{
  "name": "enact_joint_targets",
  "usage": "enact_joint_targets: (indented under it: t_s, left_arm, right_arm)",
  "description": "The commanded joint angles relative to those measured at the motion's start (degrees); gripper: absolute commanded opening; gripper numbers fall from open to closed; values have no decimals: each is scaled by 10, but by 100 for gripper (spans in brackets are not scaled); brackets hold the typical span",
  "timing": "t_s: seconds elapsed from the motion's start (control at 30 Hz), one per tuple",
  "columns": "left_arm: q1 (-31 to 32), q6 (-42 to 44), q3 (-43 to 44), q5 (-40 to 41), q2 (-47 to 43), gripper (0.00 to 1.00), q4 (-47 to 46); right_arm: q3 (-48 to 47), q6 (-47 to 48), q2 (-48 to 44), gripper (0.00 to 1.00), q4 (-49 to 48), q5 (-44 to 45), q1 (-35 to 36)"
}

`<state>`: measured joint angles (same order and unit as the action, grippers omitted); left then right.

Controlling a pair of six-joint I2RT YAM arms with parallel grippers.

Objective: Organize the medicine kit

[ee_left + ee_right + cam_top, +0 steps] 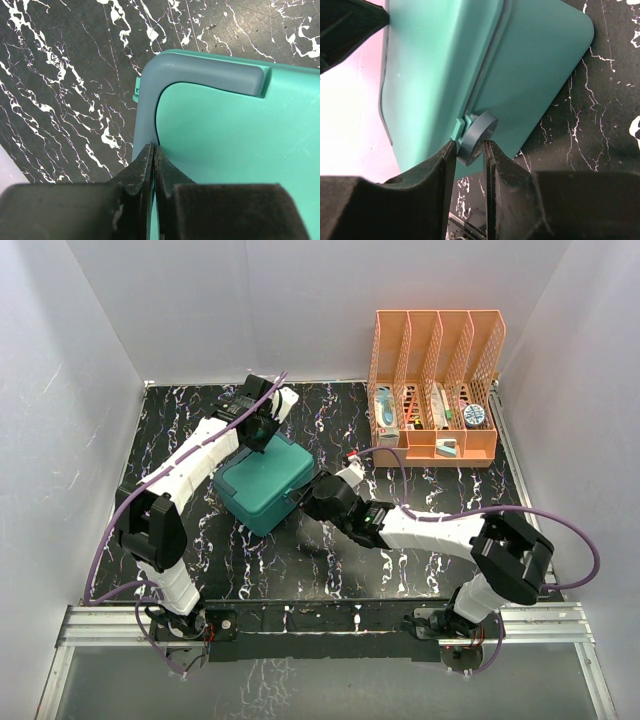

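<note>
— What's on that black marbled table (300, 560)?
— The teal medicine kit (262, 485), left of middle, lid down, so its contents are hidden. The orange mesh file rack (435, 380) stands at the back right, and the bits in it are too small to name.
— And the arms?
— The left gripper (152, 150) is clenched on nothing, tips at the lid's edge. The right gripper (470, 147) pinches the small grey latch knob (479, 134) on the kit's side. From above, its wrist covers that.
</note>
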<state>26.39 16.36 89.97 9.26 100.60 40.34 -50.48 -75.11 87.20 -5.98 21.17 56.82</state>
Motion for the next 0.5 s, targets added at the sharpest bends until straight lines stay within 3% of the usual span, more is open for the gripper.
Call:
enact_joint_targets:
  t_s: [0.0, 0.47]
  left_arm:
    - [4, -18, -59, -66, 74, 0, 89]
    - [6, -18, -56, -72, 81, 0, 91]
  right_arm:
    - [-33, 3, 14, 27, -39, 8, -3]
    - [-47, 16, 3, 27, -32, 18, -3]
